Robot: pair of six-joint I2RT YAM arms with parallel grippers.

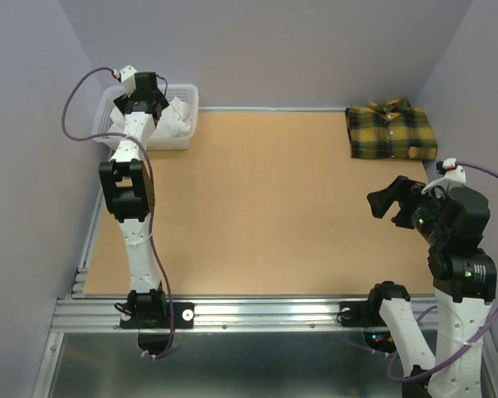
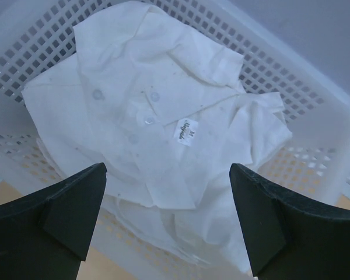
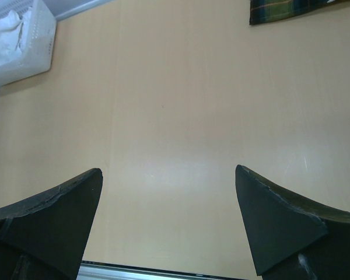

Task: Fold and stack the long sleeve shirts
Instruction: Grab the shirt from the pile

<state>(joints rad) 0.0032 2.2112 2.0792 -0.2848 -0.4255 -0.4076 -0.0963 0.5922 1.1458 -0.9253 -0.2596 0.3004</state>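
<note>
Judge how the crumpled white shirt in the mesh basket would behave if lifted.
The crumpled white cloth shirt would probably hang floppy, since it lies in soft folds. It likely lifts lightly, the fabric looking thin. Loose parts might snag the white plastic mesh basket holding it.

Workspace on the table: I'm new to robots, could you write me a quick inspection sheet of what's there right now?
Surface: tan wooden table, smooth.
Job's things: white shirt crumpled in the white basket at the far left corner; plaid shirt folded at the far right corner.
Clutter: nothing seen.
Grippers: left gripper open, hovering over the white shirt; right gripper open above the table, holding nothing.
Cables: left purple cable and right purple cable loop off the wrists.
Surroundings: plain walls; metal rail along the near edge.
</note>
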